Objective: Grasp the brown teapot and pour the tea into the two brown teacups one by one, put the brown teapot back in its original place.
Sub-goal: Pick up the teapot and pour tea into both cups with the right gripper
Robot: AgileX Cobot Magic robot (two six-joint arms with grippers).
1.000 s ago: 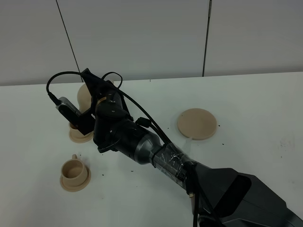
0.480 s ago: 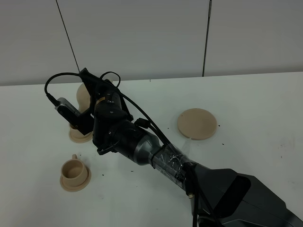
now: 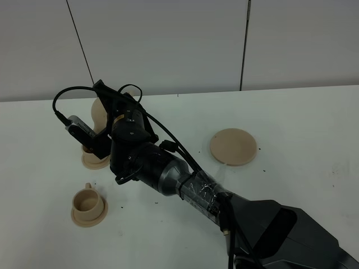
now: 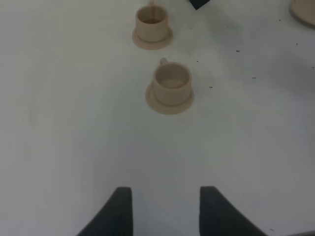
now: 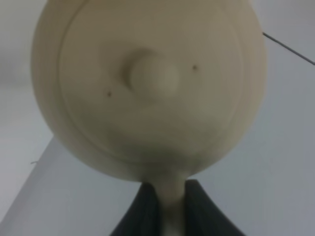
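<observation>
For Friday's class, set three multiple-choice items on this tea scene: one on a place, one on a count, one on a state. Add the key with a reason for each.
1. In the high view, where do the teacups stand relative to the large saucer?
A. to its left
B. to its right
C. on it

2. How many teacups does the left wrist view show?
A. one
B. two
C. three

3. What is the right gripper doing?
A. open and empty
B. shut on the handle of the brown teapot
C. shut on a teacup

Key:
1 A, the cups sit at the left and the saucer is well to their right.
2 B, two cups stand one behind the other.
3 B, its fingers pinch the handle.
</observation>
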